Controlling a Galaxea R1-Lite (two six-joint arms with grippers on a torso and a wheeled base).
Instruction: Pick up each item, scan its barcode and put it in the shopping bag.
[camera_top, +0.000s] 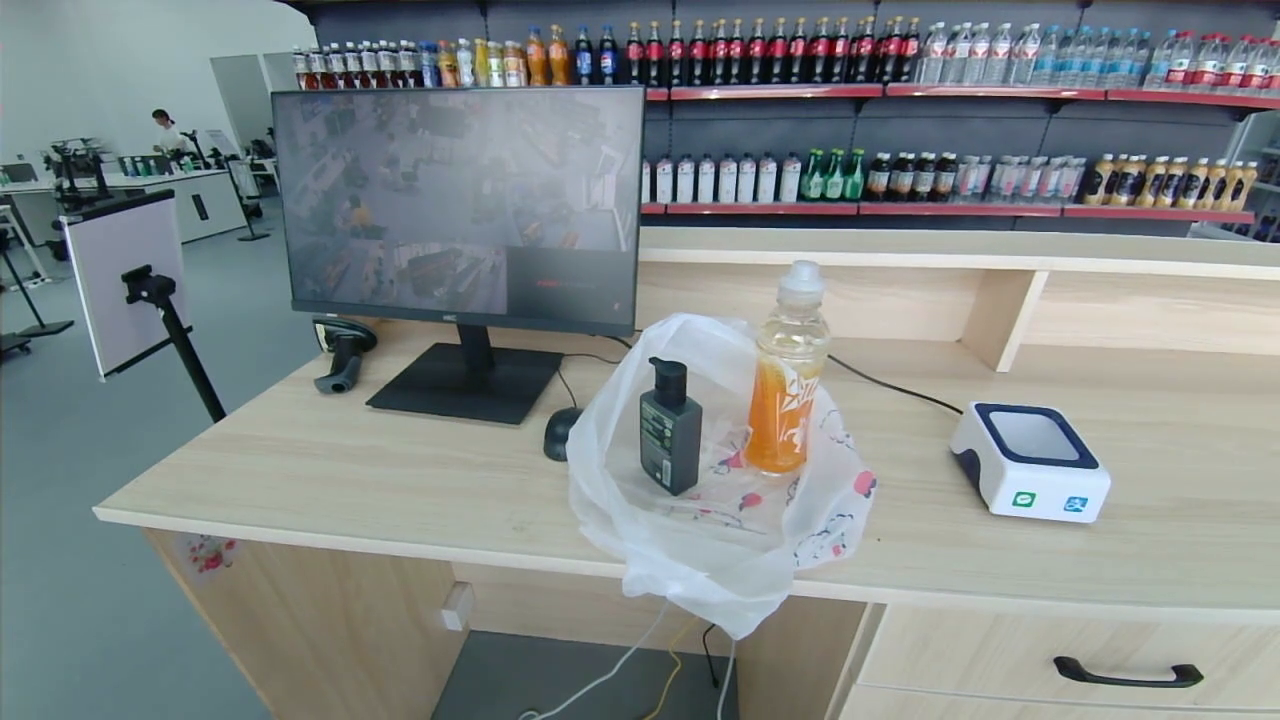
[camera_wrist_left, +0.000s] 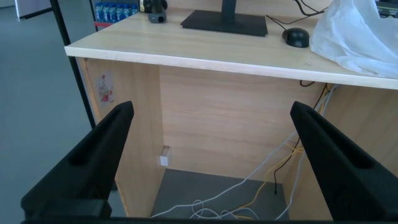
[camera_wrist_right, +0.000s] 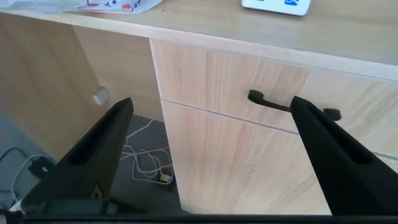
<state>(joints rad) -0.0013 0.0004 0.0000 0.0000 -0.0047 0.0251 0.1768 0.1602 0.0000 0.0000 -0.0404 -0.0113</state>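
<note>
Judged complete: pump bottle (camera_top: 670, 435) at 9 o'clock of drink bottle (camera_top: 787, 390), both inside shopping bag (camera_top: 620, 500); left hand (camera_wrist_left: 211, 112), right hand (camera_wrist_right: 211, 107) released, empty.

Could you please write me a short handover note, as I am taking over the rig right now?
Grippers: left gripper open and empty, low in front of the counter; right gripper open and empty, low in front of the drawer.
Things: dark pump bottle and orange drink bottle stand upright inside the open shopping bag at the counter's front edge. The white barcode scanner sits on the robot's right of the bag.
Done: both items are in the bag; whether they were scanned cannot be told.
Left: probably only a check of the scans.
</note>
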